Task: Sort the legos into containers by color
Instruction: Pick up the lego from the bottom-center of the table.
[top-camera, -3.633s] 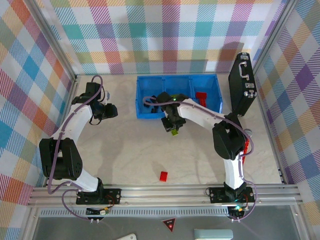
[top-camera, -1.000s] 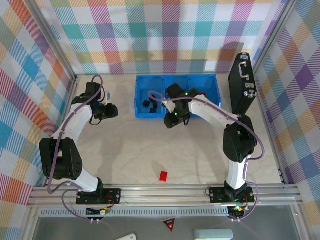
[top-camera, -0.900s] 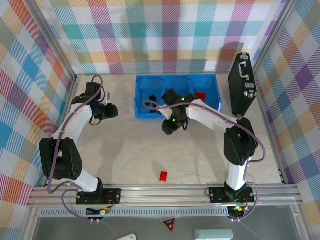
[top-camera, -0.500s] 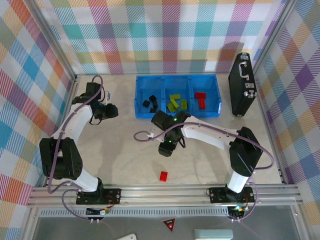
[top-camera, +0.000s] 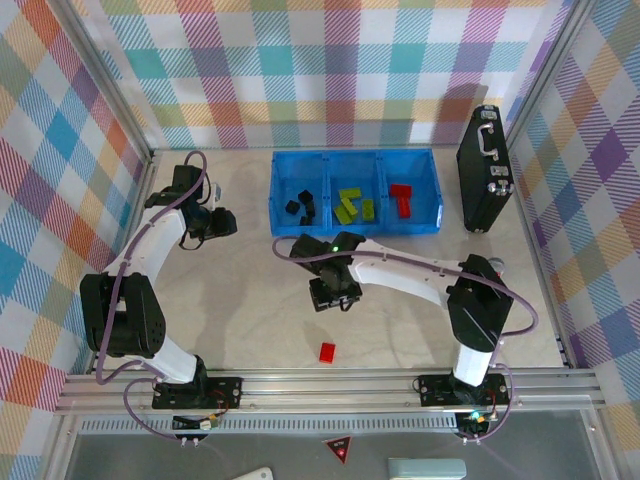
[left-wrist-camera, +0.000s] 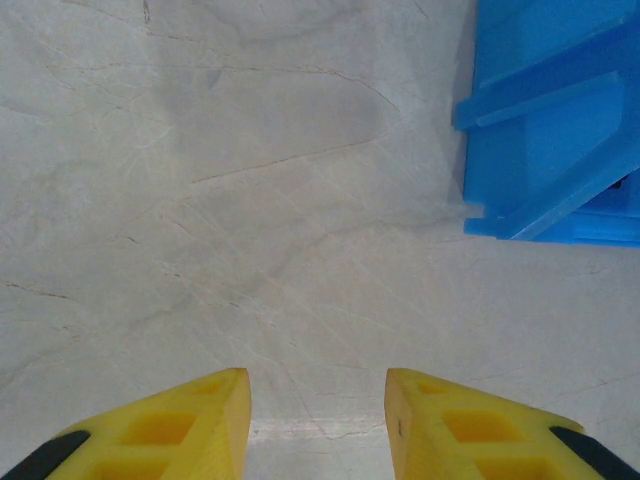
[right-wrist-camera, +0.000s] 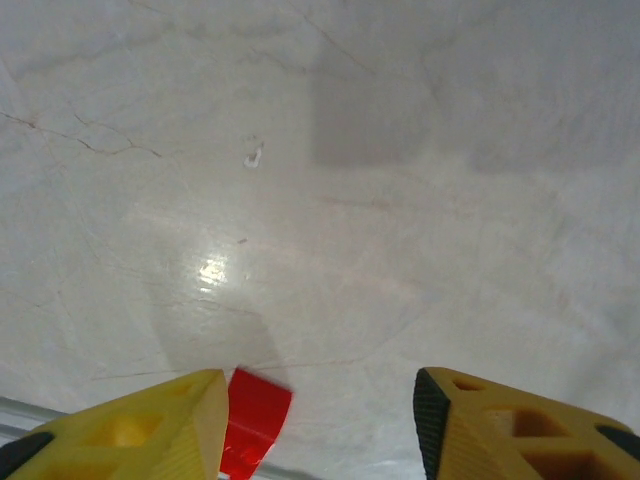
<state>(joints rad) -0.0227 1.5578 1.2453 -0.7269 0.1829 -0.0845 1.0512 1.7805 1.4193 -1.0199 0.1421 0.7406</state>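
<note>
One red lego (top-camera: 327, 351) lies loose on the table near the front; in the right wrist view this red lego (right-wrist-camera: 252, 420) sits just inside my left finger (right-wrist-camera: 160, 425). My right gripper (top-camera: 328, 298) (right-wrist-camera: 320, 400) hovers behind it, open and holding nothing. The blue containers tray (top-camera: 282, 180) at the back has black legos (top-camera: 300, 208) in its left compartment, green legos (top-camera: 352, 207) in the middle and red legos (top-camera: 402, 198) on the right. My left gripper (top-camera: 225, 222) (left-wrist-camera: 317, 400) stands left of the tray (left-wrist-camera: 540, 150), open over bare table.
A black hard case (top-camera: 483, 170) stands upright at the back right, beside the tray. An aluminium rail (top-camera: 330, 385) runs along the front edge just beyond the loose brick. Checked walls close in the sides and back.
My right arm has swung from the tray's front edge toward the near side, closer to the loose red lego, with its jaws widening. The left arm has stayed still.
</note>
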